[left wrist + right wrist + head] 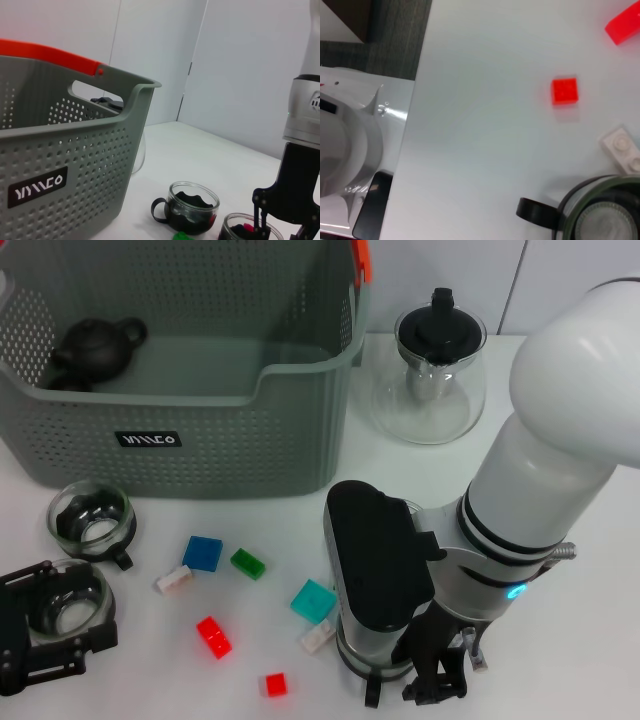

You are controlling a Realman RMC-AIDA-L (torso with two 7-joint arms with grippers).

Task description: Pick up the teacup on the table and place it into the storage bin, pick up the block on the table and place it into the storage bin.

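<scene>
Two glass teacups stand left of centre near the storage bin (180, 455). One teacup (92, 516) stands free. The other teacup (62, 592) sits inside the black frame of my left gripper (60, 612) at the near left. Loose blocks lie mid-table: blue (203, 553), green (248, 563), teal (313, 601), a red block (213, 637), a small red block (274, 684) and two white ones. My right gripper (432, 678) hangs at the near edge, right of the blocks. The right wrist view shows the small red block (565, 91) and a glass cup (600, 212).
A dark teapot (95, 345) lies inside the bin. A glass teapot (432, 370) with a black lid stands right of the bin. The right arm's white body (540, 490) reaches in from the right. The left wrist view shows the bin (60, 165) and a teacup (192, 207).
</scene>
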